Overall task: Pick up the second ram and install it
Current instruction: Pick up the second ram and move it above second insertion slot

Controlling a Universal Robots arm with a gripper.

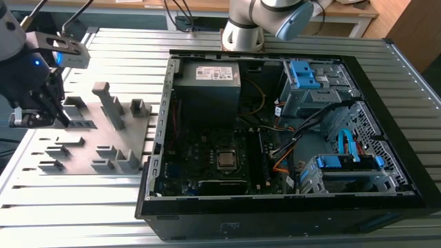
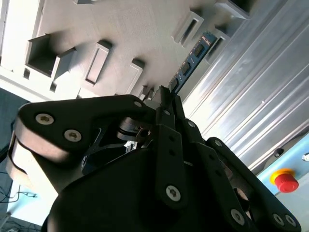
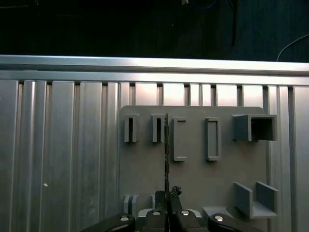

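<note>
The second ram (image 2: 190,60) is a thin dark strip with small chips, and my gripper (image 2: 166,96) is shut on one end of it. In the first wrist view the ram (image 3: 166,150) shows edge-on, running out from the gripper (image 3: 168,194) over the grey fixture plate (image 3: 193,179) toward a slotted block (image 3: 157,128). I cannot tell whether the strip touches that block. In the exterior view the gripper (image 1: 59,120) hangs over the plate's (image 1: 82,150) left part, well away from the motherboard (image 1: 206,150) in the open computer case (image 1: 276,206).
Grey fixture blocks (image 1: 110,106) stand up from the plate, one tall. The case holds a power supply (image 1: 210,82), drive cages (image 1: 310,82), cables (image 1: 303,129) and a CPU socket (image 1: 225,159). The arm's base (image 1: 245,31) stands behind the case. A red stop button (image 2: 285,180) lies off the ribbed table (image 1: 76,206).
</note>
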